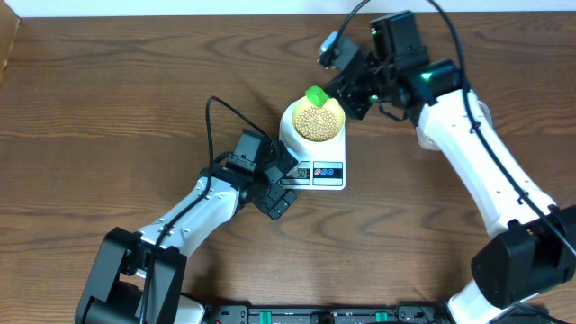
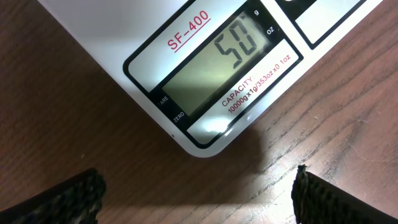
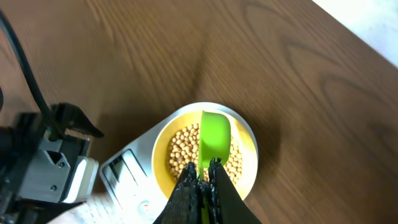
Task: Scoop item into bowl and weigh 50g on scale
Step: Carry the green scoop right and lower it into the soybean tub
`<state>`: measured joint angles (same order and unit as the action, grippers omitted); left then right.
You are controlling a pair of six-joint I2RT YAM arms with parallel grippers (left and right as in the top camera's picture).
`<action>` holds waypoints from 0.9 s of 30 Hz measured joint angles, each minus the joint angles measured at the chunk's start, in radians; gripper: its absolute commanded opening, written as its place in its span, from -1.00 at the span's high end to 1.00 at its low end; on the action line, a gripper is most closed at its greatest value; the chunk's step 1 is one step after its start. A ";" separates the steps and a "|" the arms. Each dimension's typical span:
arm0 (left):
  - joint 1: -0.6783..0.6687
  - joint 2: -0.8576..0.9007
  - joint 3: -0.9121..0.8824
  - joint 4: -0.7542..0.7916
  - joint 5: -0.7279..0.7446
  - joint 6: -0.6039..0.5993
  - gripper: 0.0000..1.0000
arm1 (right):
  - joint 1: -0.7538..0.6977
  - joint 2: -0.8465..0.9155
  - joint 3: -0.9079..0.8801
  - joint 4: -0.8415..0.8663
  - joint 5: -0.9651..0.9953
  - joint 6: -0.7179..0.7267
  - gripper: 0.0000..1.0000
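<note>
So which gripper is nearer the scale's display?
Left. The left gripper sits open beside the display; the right gripper holds a green scoop over the bowl, farther off.

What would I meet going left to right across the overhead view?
Left arm's black gripper, small round pale yellow bowl of tan beans, right arm's black gripper, shut on the green plastic scoop.

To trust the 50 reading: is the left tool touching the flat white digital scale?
Apart. Left wrist view shows bare wooden table between the left tool and the flat white digital scale.
</note>
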<state>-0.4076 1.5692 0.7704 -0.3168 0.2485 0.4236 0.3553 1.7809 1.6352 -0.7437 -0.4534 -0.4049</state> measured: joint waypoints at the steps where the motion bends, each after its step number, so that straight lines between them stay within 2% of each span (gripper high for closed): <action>1: 0.000 0.000 0.000 0.000 0.000 0.000 -0.96 | -0.018 0.000 0.001 0.000 -0.022 0.019 0.98; 8: 0.000 0.000 0.000 0.000 0.000 0.000 -0.96 | -0.177 0.000 0.042 0.006 -0.225 0.172 0.98; 14: 0.000 0.000 0.000 0.000 0.000 0.000 -0.96 | -0.346 0.000 0.051 -0.023 -0.285 0.346 0.98; 20: 0.000 0.000 0.000 0.000 0.000 0.000 -0.96 | -0.465 0.000 0.052 -0.158 -0.130 0.471 0.98; 27: 0.000 0.000 0.000 0.000 0.000 0.000 -0.96 | -0.484 0.000 0.052 -0.322 0.177 0.522 0.98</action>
<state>-0.4076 1.5692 0.7704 -0.3168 0.2489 0.4236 -0.1287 1.7809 1.6871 -1.0653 -0.2760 0.1173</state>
